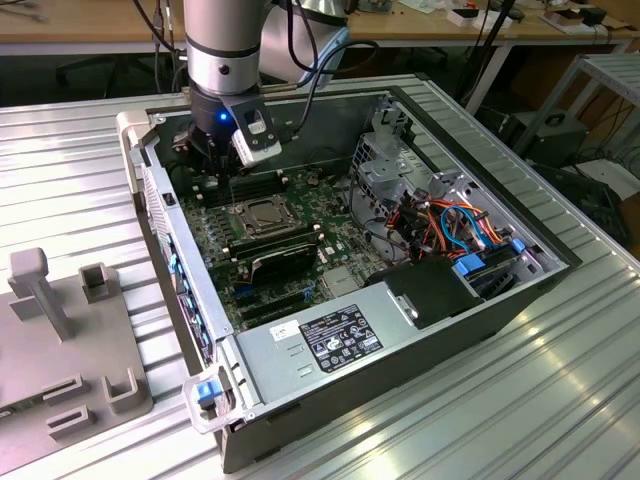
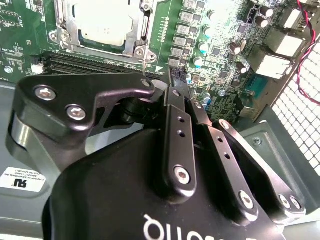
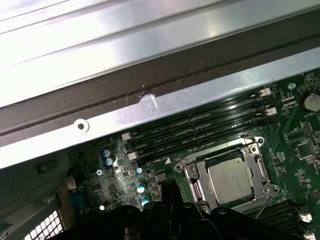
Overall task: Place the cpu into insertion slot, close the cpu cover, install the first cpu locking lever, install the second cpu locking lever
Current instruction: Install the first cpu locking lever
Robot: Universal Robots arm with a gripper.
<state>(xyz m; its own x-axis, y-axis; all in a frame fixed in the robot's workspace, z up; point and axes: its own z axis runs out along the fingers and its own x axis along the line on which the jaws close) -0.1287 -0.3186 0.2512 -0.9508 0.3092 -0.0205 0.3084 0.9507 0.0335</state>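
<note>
Hand (image 2: 174, 82) fingertips pinched together, gripping nothing, just beside the cpu (image 2: 102, 22) seated under the cpu cover (image 2: 135, 36)

An open computer case (image 1: 400, 362) sits on a ribbed metal table (image 1: 520, 400), a grey fixture (image 1: 60, 340) beside it.

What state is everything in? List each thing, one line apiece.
computer case, open, side panel off.
cpu, lying flat inside the cover's opening.
cpu cover, closed down around the cpu.
wire locking lever, standing up, not latched, its end at the pincer tip.
pincer, shut, low inside the case beside the cpu; it does not grip the lever.
</note>
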